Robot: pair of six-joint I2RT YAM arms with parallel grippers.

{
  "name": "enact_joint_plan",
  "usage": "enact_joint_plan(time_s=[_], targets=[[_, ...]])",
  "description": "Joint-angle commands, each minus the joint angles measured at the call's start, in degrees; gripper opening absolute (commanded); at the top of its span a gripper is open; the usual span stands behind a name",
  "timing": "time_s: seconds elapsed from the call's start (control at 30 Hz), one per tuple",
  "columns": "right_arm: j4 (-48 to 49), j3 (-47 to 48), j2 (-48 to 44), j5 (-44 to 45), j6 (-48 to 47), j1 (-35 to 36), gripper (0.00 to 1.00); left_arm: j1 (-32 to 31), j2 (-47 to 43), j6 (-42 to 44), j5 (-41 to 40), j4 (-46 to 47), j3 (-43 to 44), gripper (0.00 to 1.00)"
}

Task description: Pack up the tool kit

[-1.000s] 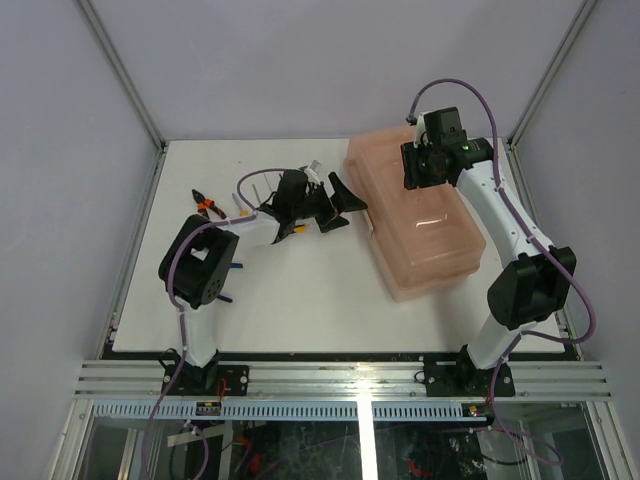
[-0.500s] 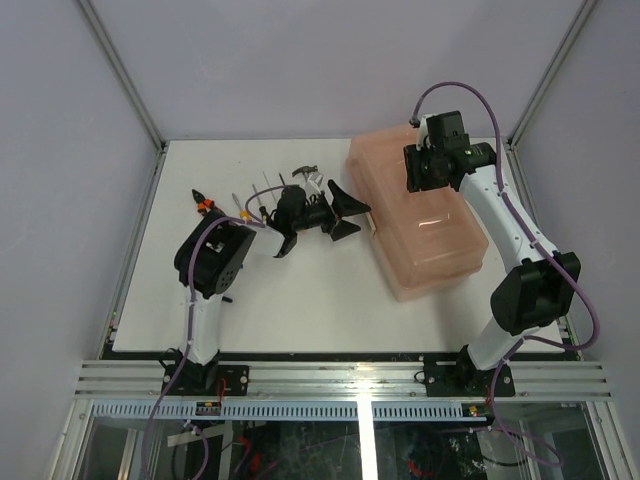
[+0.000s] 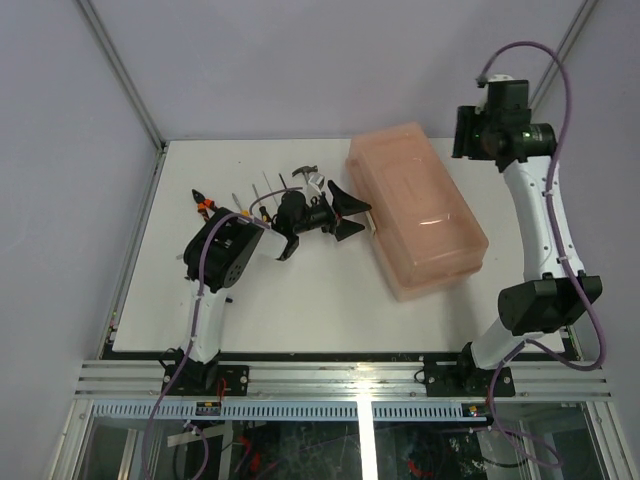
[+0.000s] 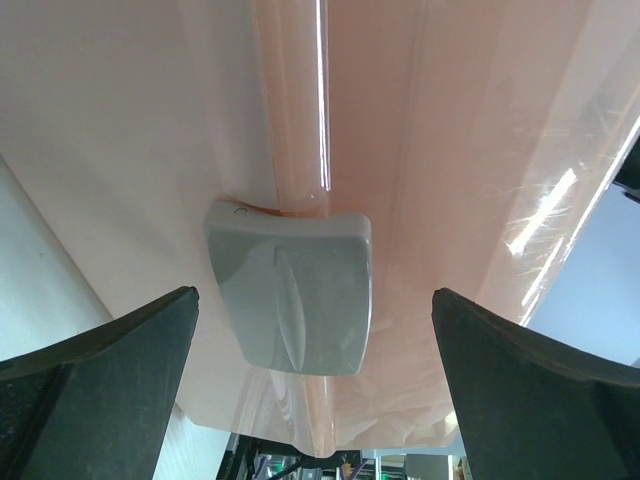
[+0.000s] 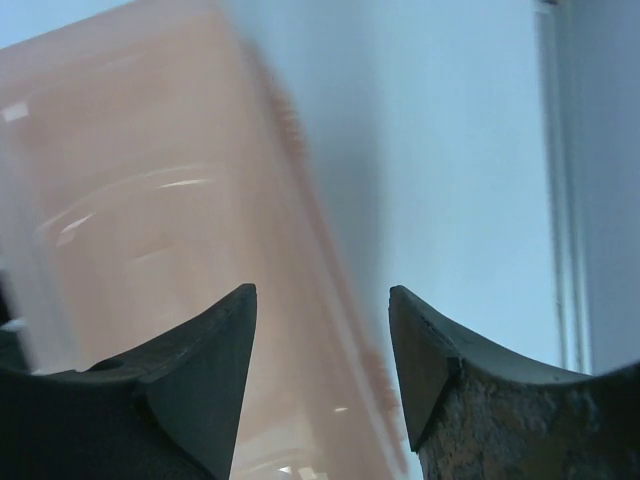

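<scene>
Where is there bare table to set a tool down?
The widest bare patch is the near half of the table, between the left arm and the toolbox. A thinner strip runs along the back edge behind the tools. It is crowded back-left, where pliers, screwdrivers and hammer lie beside the left arm.

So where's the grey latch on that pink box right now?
In the left wrist view the grey latch sits on the side of the pink box, dead ahead of the open left gripper.
</scene>
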Motion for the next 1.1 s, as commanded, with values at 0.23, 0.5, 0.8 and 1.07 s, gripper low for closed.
enact_joint_plan(time_s=[0.23, 0.5, 0.8, 1.07], targets=[[4.4, -12.6, 4.8, -2.5, -3.6, -15.8, 0.63, -0.3, 2.7, -2.1, 1.5, 7.8, 2.7, 1.00], [3.1, -14.2, 7.8, -13.0, -3.9, -15.9, 0.60, -0.4, 4.6, -6.6, 2.4, 13.3, 4.4, 1.00], [1.0, -15.1, 9.0, -22.3, -4.5, -15.9, 0.57, -0.6, 5.8, -12.5, 3.3, 20.7, 5.1, 0.91], [0.7, -19.0, 9.0, -25.8, -5.4, -15.9, 0.55, -0.6, 5.8, -16.8, 4.4, 25.6, 7.1, 0.56]])
